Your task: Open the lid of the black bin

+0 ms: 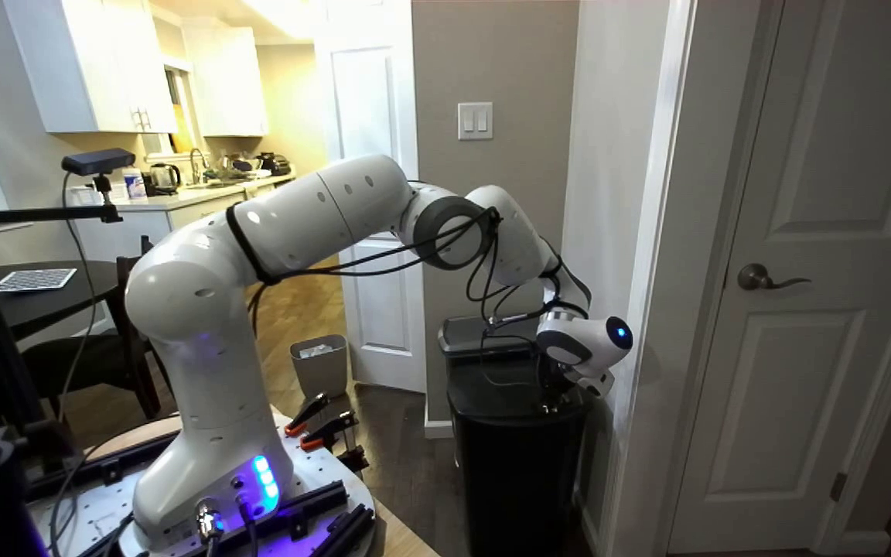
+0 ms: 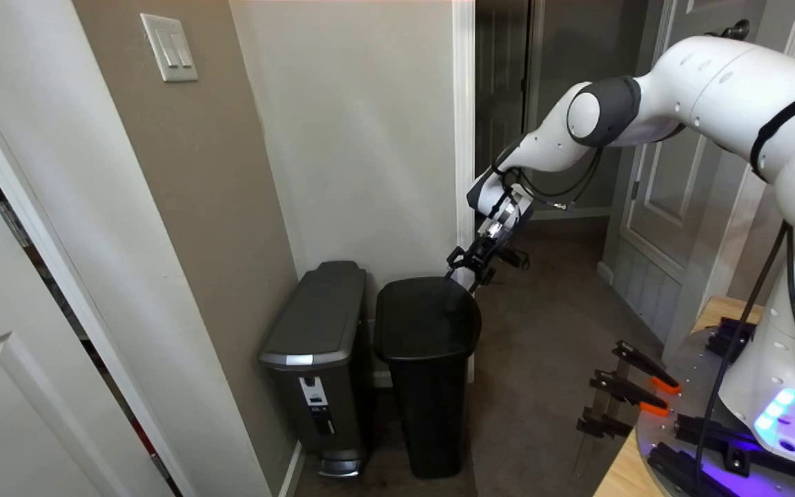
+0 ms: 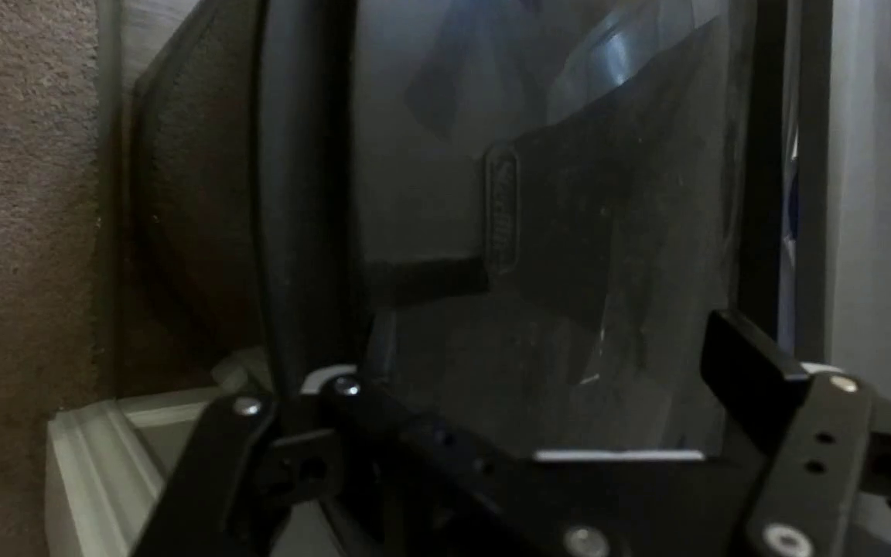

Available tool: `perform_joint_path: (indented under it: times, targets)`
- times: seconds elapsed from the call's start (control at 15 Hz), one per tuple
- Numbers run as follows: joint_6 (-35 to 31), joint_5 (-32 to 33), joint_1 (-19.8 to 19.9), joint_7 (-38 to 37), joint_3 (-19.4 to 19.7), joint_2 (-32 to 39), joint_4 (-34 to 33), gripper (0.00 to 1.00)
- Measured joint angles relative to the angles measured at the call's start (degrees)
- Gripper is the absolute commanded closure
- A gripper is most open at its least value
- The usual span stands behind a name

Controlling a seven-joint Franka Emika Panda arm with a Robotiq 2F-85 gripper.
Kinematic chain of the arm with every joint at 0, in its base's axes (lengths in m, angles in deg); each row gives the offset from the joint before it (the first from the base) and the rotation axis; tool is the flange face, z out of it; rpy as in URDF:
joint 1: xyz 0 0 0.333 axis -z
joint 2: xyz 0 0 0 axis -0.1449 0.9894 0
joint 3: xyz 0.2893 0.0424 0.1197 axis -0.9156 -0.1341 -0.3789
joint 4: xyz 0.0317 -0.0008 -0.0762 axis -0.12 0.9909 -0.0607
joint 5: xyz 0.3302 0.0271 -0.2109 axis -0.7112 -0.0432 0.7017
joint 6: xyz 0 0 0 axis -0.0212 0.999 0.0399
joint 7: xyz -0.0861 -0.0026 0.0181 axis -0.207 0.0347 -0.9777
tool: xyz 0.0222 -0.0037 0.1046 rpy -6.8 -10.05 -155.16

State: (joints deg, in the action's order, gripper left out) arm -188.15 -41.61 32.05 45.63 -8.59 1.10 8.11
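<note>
The black bin (image 1: 519, 495) stands on the floor, also seen in an exterior view (image 2: 432, 421). Its flat, slightly glossy lid (image 2: 425, 317) lies closed on top; it also shows in an exterior view (image 1: 503, 391) and fills the middle of the wrist view (image 3: 569, 193), with a small raised label. My gripper (image 2: 463, 279) points down at the lid's rear corner by the wall end; it also shows in an exterior view (image 1: 560, 398). In the wrist view my gripper (image 3: 546, 340) is open, its fingers wide apart toward the lid's two sides. I cannot tell whether a fingertip touches the lid.
A dark grey step bin (image 2: 315, 317) stands beside the black bin. A wall (image 2: 363, 152) and white door trim (image 2: 464, 138) rise behind. Clamps (image 2: 629, 386) jut from the robot's table (image 2: 622, 476). A small grey wastebasket (image 1: 320, 375) stands farther off near a white door.
</note>
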Motion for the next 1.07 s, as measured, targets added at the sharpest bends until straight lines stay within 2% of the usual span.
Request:
perform_joint_path:
  times: [0.27, 0.47, 1.07]
  targets:
    - [-5.61, 0.68, -1.47, -3.43, 1.97, -0.12, -0.21, 0.0]
    - [-4.61, 3.42, -2.45, -7.57, 3.45, -0.11, -0.19, 0.0]
    - [-4.4, 3.95, -2.49, -7.94, 3.51, 0.06, -0.28, 0.0]
